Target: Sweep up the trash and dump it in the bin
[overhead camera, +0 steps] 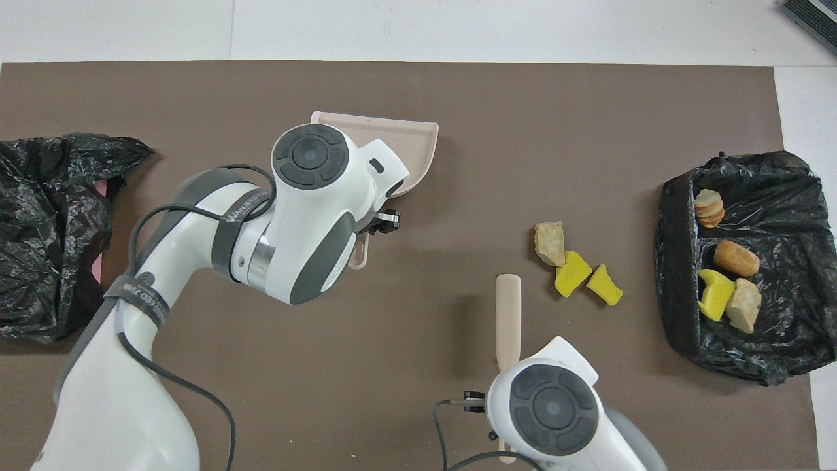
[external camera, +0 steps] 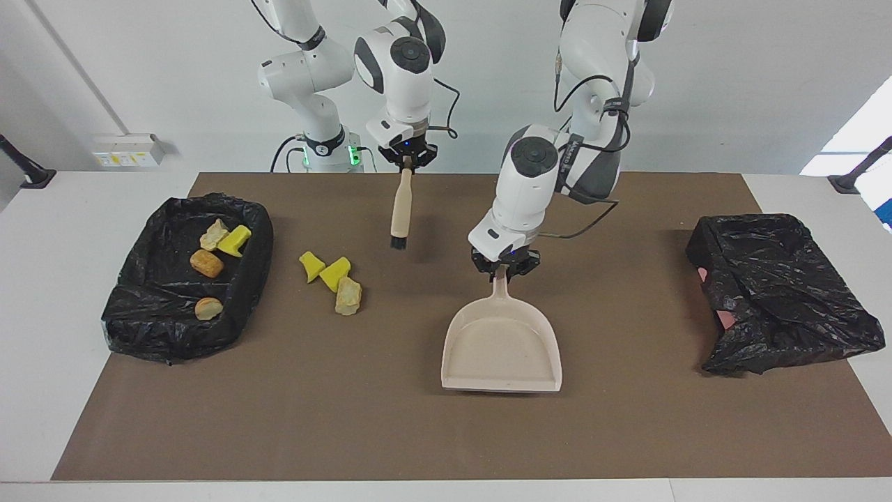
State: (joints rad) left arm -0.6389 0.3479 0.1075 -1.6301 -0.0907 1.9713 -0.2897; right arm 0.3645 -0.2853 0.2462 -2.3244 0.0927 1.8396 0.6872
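Observation:
Three loose pieces of trash lie together on the brown mat: two yellow chunks (external camera: 312, 265) (external camera: 335, 272) and a tan lump (external camera: 347, 296), also seen from overhead as a trash cluster (overhead camera: 573, 265). Beside them, at the right arm's end, stands the black-lined bin (external camera: 247, 279) (overhead camera: 673, 261) with several pieces inside. My left gripper (external camera: 505, 270) (overhead camera: 376, 224) is shut on the handle of the beige dustpan (external camera: 502, 348) (overhead camera: 409, 140), mid-table. My right gripper (external camera: 408, 159) is shut on the brush (external camera: 401, 206) (overhead camera: 508, 314), which hangs bristles down over the mat beside the loose trash.
A crumpled black bag (external camera: 780, 293) (overhead camera: 46, 229) with some pink showing lies at the left arm's end of the table. The brown mat (external camera: 627, 432) covers most of the white table.

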